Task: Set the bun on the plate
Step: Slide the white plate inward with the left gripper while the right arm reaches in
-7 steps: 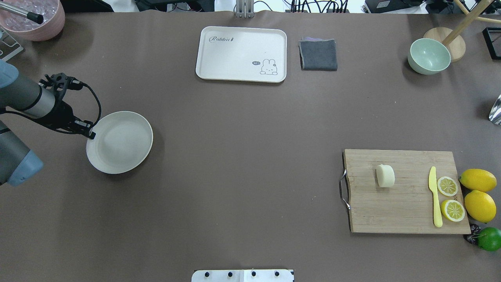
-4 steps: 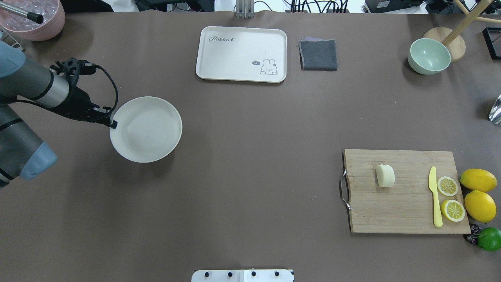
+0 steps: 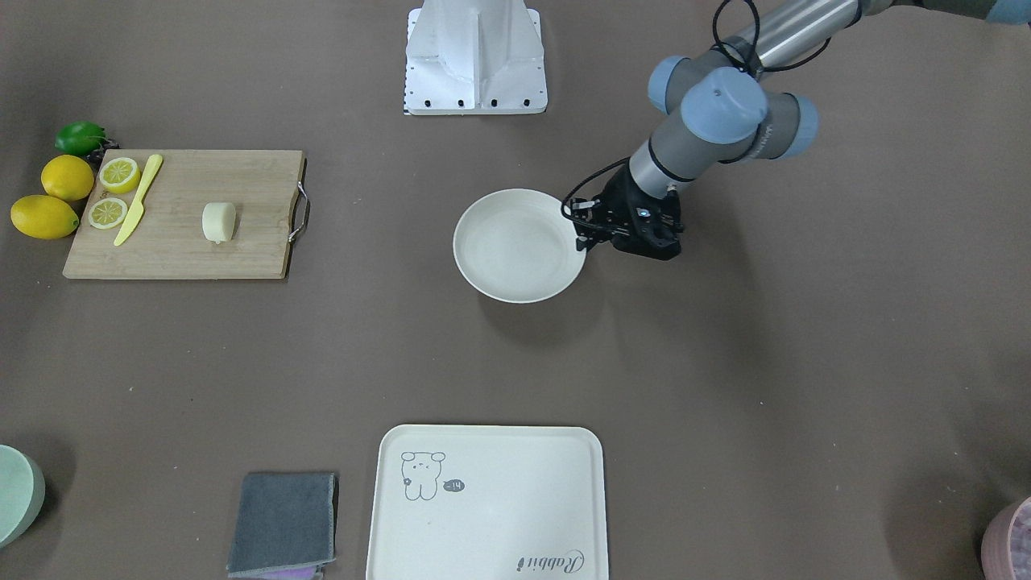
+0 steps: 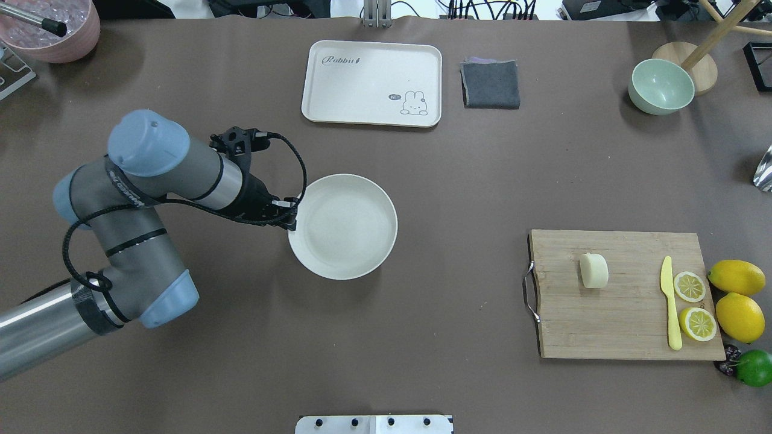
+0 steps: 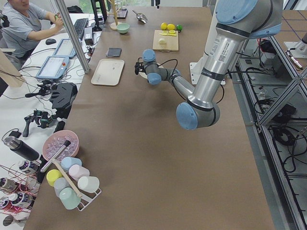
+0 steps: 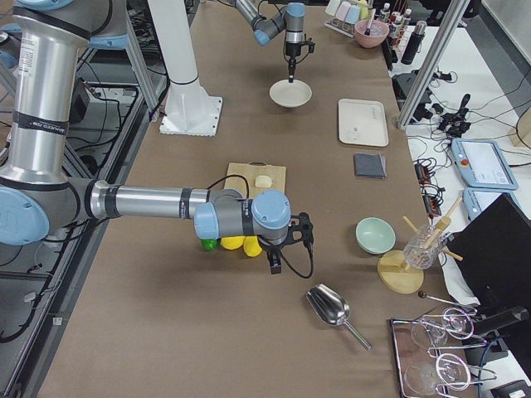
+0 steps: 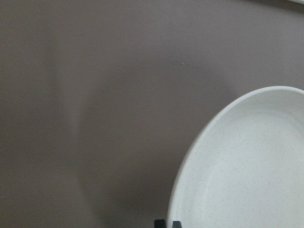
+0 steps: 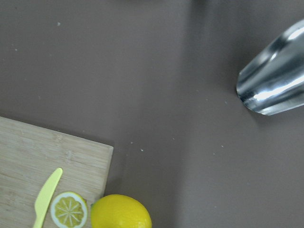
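The bun is a pale cream lump lying on the wooden cutting board at the table's right; it also shows as the bun in the front view. The round off-white plate is near the table's middle, and my left gripper is shut on its left rim. In the front view the left gripper pinches the plate on its right edge. The left wrist view shows the plate rim just above the fingertips. My right gripper shows only in the right side view, beyond the board's lemon end; it is open.
A yellow knife, two lemon halves, whole lemons and a lime crowd the board's right side. A cream tray, grey cloth and green bowl line the far edge. A metal scoop lies far right.
My left arm has swung right with the plate in its grip, carrying it from the table's left side to near the middle. The bun has not moved.
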Available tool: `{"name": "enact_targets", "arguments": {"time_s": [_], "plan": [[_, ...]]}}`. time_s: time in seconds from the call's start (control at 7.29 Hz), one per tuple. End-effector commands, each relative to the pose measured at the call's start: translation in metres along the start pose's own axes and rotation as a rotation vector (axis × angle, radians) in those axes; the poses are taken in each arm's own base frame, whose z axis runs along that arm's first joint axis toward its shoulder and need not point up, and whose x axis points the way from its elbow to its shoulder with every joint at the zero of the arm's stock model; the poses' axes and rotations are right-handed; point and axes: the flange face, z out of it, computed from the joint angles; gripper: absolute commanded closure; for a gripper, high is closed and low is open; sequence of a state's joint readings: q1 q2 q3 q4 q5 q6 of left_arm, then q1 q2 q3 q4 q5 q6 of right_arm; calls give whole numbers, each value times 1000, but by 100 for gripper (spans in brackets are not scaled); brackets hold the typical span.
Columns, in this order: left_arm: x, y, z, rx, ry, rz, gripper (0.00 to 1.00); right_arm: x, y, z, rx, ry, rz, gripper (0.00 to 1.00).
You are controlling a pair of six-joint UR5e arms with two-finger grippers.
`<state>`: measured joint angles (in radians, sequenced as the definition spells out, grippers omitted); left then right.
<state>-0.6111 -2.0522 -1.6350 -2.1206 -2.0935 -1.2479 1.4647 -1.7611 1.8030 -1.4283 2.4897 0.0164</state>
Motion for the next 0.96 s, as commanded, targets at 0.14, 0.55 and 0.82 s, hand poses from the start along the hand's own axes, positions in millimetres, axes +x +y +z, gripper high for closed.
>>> {"name": "enact_targets", "arguments": {"time_s": [0.14,0.55,0.82], "plan": [[44,-3,45,6,-17,2,100,-121,-50,23,-46,-48,52,1],[47,-7,51,11,-22,6,100,-270,-75,86,-99,-4,158,1],[48,-8,52,11,-23,7,85,-320,-56,139,-102,63,179,2]]}}
